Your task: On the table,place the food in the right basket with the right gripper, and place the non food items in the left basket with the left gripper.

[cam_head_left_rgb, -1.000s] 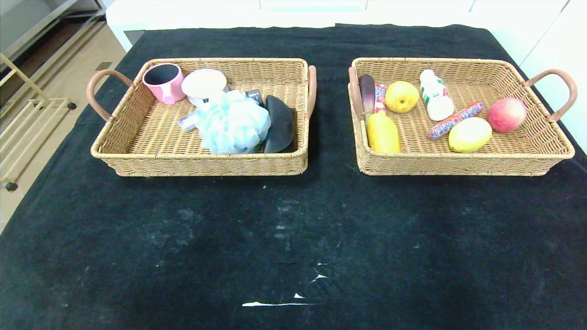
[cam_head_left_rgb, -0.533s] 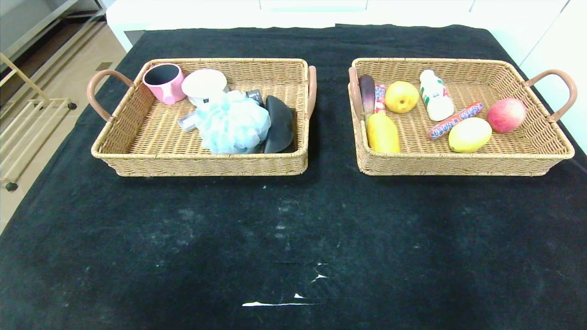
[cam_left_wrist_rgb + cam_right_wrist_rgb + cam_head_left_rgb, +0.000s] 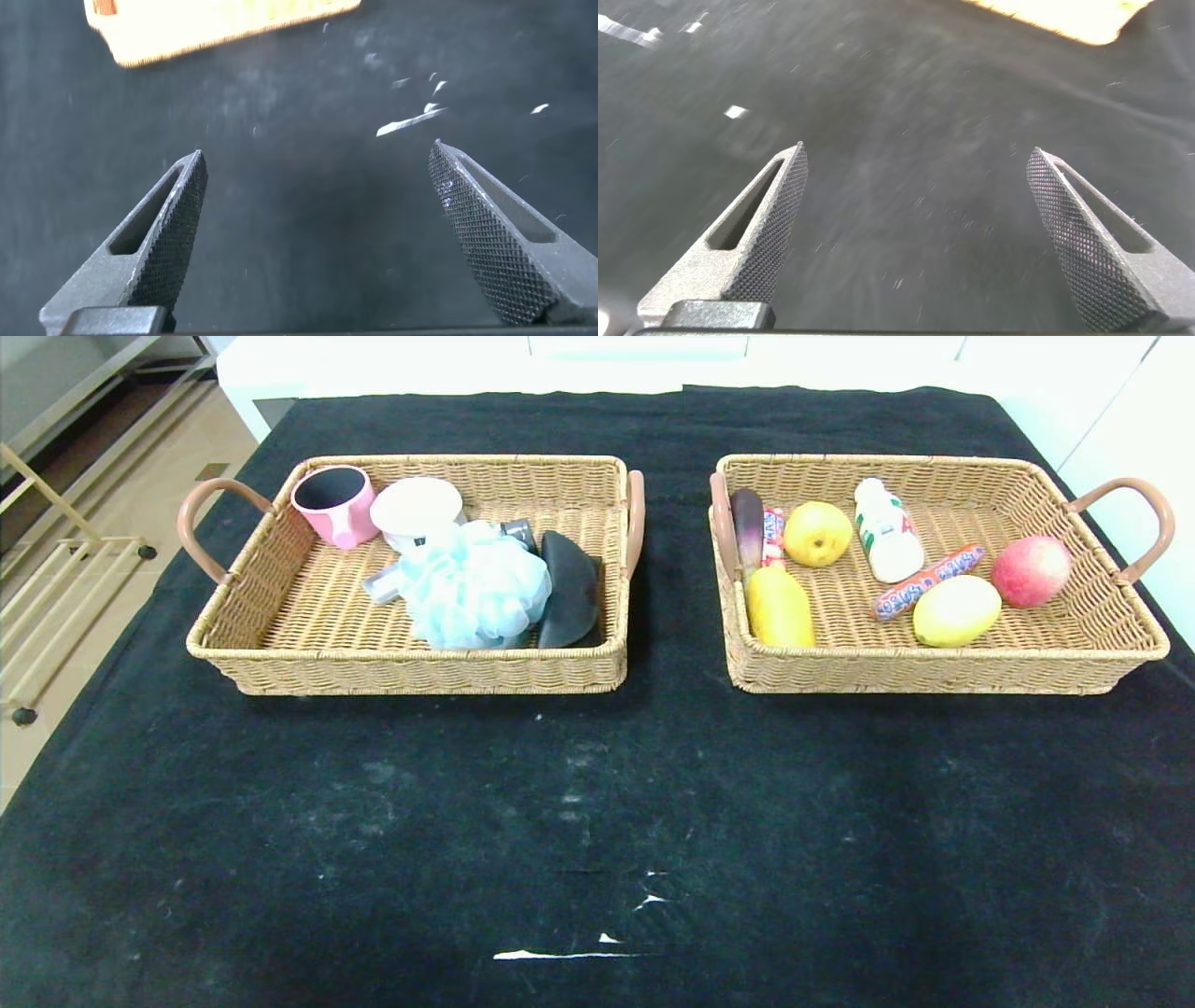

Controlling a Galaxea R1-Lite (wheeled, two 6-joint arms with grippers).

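The woven right basket (image 3: 1102, 644) near the table's far right corner held round fruit, including a red apple (image 3: 1031, 569). The left basket (image 3: 280, 658) held a fluffy blue sponge (image 3: 476, 586) and a pink cup (image 3: 334, 504). Both the left gripper (image 3: 316, 177) and right gripper (image 3: 917, 177) hung wide apart, empty, probably above the black cloth (image 3: 597, 803).

Grey tube (image 3: 383, 583) mostly buried under blue loofah (image 3: 476, 583); small dark item (image 3: 518, 531) behind it unidentifiable; both wrist views cut basket (image 3: 215, 23) at frame edge, blurred
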